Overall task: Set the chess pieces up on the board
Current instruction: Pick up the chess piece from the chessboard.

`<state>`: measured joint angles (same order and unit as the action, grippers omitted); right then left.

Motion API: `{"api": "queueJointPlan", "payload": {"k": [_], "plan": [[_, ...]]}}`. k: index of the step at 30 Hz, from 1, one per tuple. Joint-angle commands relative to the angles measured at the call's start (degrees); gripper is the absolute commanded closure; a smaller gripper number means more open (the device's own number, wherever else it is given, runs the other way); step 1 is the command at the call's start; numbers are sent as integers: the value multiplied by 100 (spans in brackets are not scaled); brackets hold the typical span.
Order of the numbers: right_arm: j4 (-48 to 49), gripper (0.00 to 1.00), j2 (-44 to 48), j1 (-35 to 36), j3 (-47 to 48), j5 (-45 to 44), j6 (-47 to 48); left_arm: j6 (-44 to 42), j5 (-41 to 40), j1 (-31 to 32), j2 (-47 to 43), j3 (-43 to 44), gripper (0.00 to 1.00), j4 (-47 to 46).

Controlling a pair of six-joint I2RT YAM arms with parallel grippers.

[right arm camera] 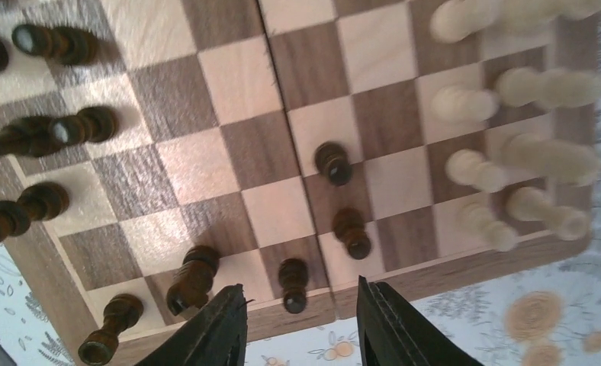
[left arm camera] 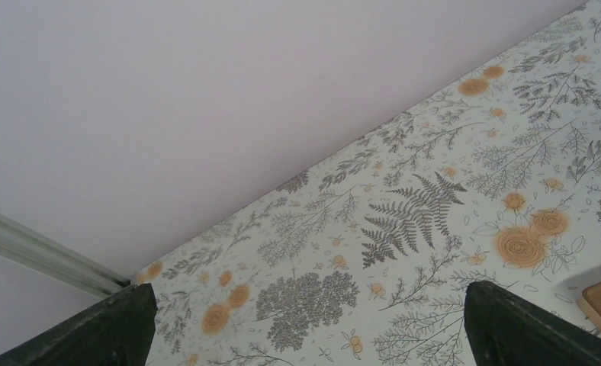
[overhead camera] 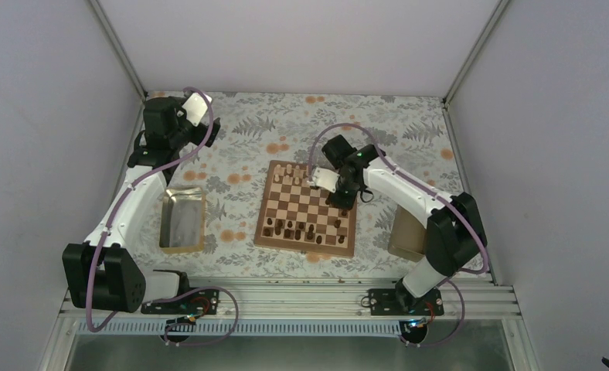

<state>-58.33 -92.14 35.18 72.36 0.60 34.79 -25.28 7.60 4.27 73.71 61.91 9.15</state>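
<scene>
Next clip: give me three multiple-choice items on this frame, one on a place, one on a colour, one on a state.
1. The left gripper is above: A the board; B the flowered cloth; C a heap of pieces.
2. The chess piece seen between the right gripper's fingers is: A pale beige; B dark brown; C red.
3. The right gripper is: A open; B shut on a pale piece; C shut, empty.
Key: 1 B, its camera shows only cloth beneath; 2 B, a dark piece stands there at the board's edge; 3 A, a wide gap separates its fingers.
</scene>
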Motion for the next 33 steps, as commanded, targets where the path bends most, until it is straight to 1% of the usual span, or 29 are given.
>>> {"api": "queueJointPlan", "payload": {"k": [1,4,8,12,18,23,29,33], "plan": [[143,60,139,-26,-384,204,126,-21,84,-30,-9,23,0,4],[135,57,149,-19,-618,311,136,-21,118,-23,27,46,0,12],[291,57,142,-20,-939,283,207,-21,138,-21,30,55,0,26],[351,57,89,-21,-1008,377,212,-17,154,-23,39,65,0,42],[468,57,71,-26,-990,358,214,-21,146,-22,47,64,0,43],[490,57,250,-24,-800,318,169,-23,130,-23,47,64,0,30],[166,57,495,-21,-573,506,224,-29,135,-24,40,62,0,31],[-64,57,539,-15,-632,683,339,-30,139,-23,38,55,0,34]]}}
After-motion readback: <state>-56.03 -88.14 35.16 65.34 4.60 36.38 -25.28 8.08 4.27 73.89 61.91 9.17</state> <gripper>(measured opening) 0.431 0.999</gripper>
